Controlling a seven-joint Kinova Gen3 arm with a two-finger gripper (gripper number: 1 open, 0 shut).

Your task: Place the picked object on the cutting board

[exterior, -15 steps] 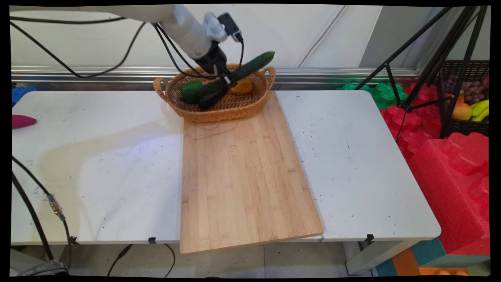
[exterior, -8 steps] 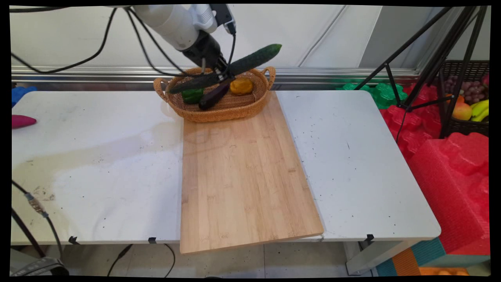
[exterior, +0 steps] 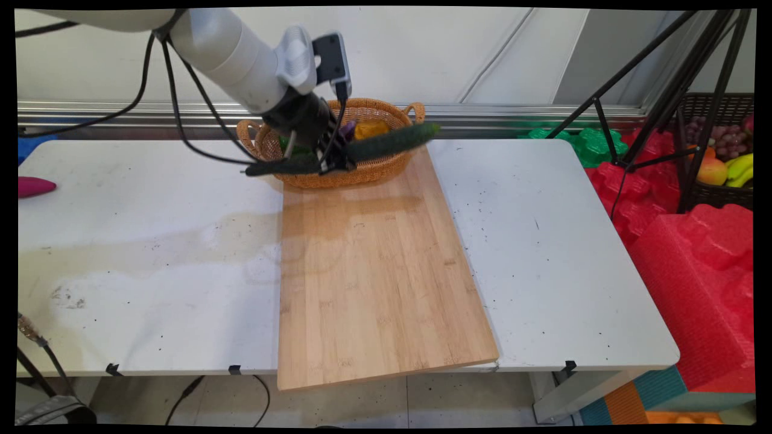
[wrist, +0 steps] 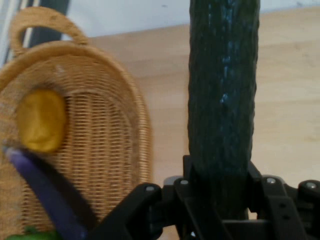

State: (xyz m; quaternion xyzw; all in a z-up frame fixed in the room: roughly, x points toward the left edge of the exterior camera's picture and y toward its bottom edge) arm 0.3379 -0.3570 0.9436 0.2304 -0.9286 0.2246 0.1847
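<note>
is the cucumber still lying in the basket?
No, the tool holds the cucumber clamped, lifted in front of the basket, above the cutting board's far end.

The gripper (exterior: 333,158) came up and toward the near side, from above the wicker basket (exterior: 386,172) to its front rim. The cucumber (exterior: 386,142) clamped in the jaws travelled along and levelled out from a steep tilt to nearly flat, now reaching across the basket's front edge. The eggplant (wrist: 42,192) and yellow pepper (wrist: 41,120) now lay behind the jaws.
</note>
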